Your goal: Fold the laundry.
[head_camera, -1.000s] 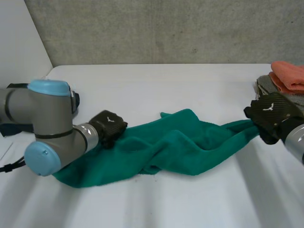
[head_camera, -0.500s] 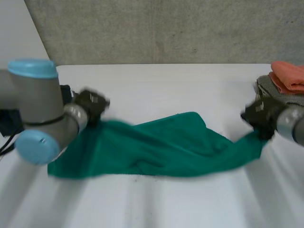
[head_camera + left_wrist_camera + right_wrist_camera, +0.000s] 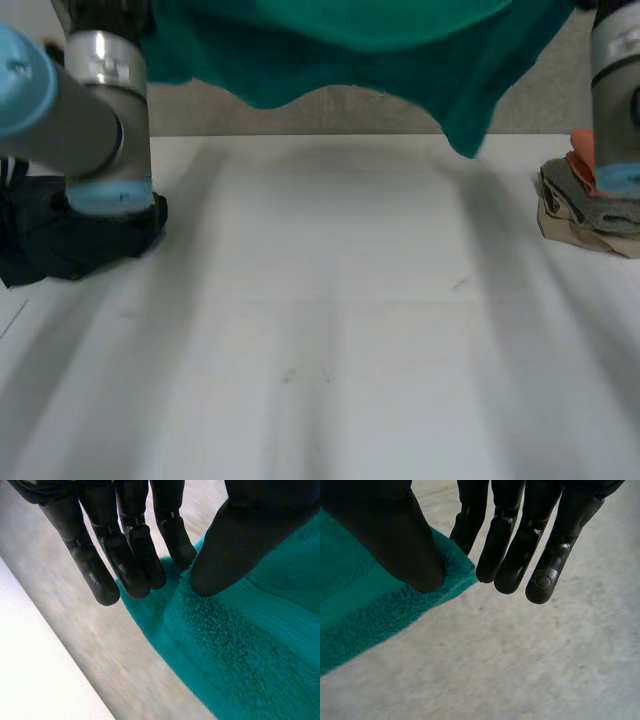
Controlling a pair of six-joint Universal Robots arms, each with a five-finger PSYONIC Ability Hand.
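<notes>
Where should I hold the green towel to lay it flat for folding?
At its two upper corners, one per hand, coming in from the outer ends. The green towel hangs spread wide above the table, so corner holds should let it drop flat. The right hand pinches a corner between thumb and fingers; the left hand pinches the opposite end likewise.

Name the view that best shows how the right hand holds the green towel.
The right wrist view: the right hand pinches a corner of the green towel between thumb and a finger. The head view has the towel hanging above the table; the left wrist view has the left hand pinching it too.
</notes>
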